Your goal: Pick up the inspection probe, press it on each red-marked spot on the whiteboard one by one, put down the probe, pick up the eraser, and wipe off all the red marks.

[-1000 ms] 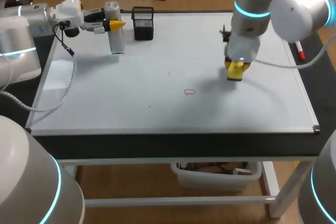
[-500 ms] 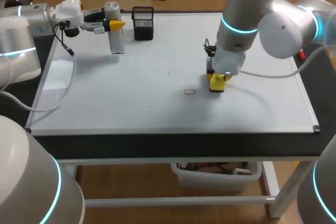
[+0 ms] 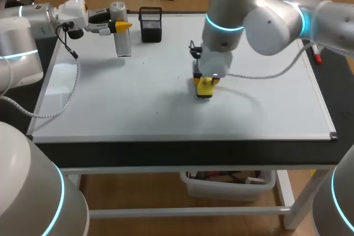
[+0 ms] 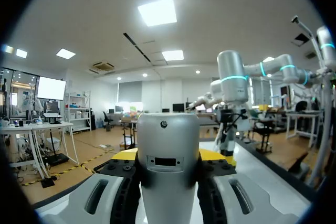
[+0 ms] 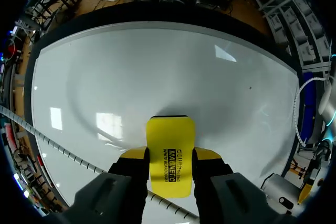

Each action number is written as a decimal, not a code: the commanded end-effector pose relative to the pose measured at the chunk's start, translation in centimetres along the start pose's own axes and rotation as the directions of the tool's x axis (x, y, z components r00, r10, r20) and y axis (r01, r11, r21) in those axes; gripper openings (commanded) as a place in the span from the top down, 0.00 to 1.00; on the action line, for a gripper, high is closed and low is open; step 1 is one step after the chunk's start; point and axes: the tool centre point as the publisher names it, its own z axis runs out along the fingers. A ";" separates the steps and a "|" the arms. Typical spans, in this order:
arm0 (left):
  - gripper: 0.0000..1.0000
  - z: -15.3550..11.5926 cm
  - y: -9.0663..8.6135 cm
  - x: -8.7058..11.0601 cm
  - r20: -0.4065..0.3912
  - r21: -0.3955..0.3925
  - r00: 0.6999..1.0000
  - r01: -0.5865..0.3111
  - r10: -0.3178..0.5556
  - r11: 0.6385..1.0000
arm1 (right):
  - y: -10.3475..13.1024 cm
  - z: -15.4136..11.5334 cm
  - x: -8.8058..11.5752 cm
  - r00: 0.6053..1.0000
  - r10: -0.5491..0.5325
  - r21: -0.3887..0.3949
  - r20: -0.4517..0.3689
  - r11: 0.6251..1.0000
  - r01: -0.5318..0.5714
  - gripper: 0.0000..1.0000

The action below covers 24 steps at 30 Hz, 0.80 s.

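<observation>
Looking down from the head view, my right arm [image 3: 260,20] comes in from the desk's right edge and stands past its middle. Its jaws grasp the flat yellow block eraser [image 3: 204,87] and hold it face-down just above the glossy white whiteboard [image 3: 110,98]. Part of the red mark's outline still shows at the eraser's lower left edge, so I judge the eraser is moving over it for the wipe. My left jaws clench the upright silver-grey cylindrical inspection probe [image 3: 119,37] near the far left corner. It stands beside the black mesh pen cup [image 3: 150,25], well clear of the wiping, though the task calls for it to be put down.

From the left wrist view, the probe [image 4: 168,166] fills the gap between my left jaws, gripped from both sides.

From the right wrist view, the eraser [image 5: 170,156] is pinched between my right jaws, just above the board [image 5: 157,66]. No red shows ahead of it.
</observation>
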 end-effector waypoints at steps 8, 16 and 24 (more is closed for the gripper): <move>1.00 0.0 0.0 -0.1 -0.003 0.003 1.000 -0.002 0.002 1.000 | 0.0 1.2 -3.3 0.999 -0.015 -0.032 -0.032 0.999 0.014 1.00; 1.00 0.0 0.0 -0.1 -0.003 0.003 1.000 -0.002 0.002 1.000 | 0.8 1.4 -4.0 0.999 -0.022 -0.035 -0.032 0.999 0.021 1.00; 1.00 0.0 0.0 -0.1 -0.003 0.003 1.000 -0.002 0.002 1.000 | 1.2 1.6 -3.1 0.999 -0.010 -0.028 -0.036 1.000 0.009 1.00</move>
